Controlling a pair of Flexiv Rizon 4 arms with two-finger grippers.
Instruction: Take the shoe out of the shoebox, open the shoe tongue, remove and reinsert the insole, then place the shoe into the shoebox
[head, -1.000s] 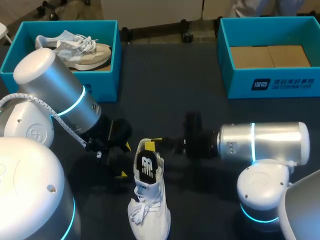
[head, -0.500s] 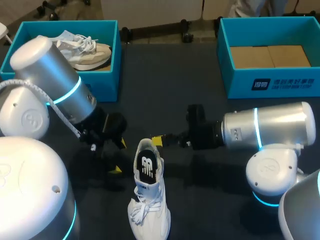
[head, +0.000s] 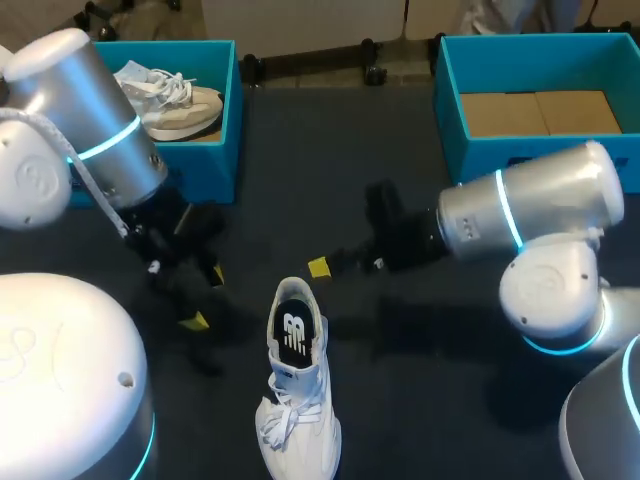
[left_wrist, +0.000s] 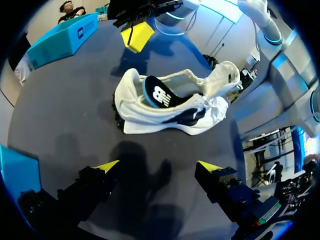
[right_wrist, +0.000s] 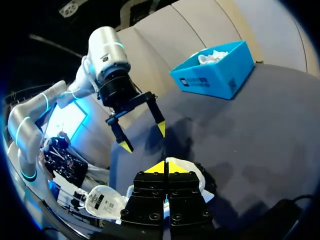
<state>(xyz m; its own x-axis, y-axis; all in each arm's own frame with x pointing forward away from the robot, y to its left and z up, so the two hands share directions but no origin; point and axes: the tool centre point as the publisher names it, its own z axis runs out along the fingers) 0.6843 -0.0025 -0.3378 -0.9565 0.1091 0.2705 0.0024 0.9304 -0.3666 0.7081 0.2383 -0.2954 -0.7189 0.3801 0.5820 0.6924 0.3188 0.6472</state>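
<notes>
The white shoe (head: 297, 390) runs toe-first off the head view. My left arm (head: 85, 120) hides part of the left shoebox (head: 208, 165); my right gripper (right_wrist: 165, 167) hides most of the shoe from its camera.

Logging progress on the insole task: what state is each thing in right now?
white shoe: upright on the table, outside both boxes
insole: showing in the shoe's opening
left gripper: open, empty
right gripper: shut, empty
left shoebox: open, holds a beige shoe
right shoebox: open, no shoe inside
</notes>
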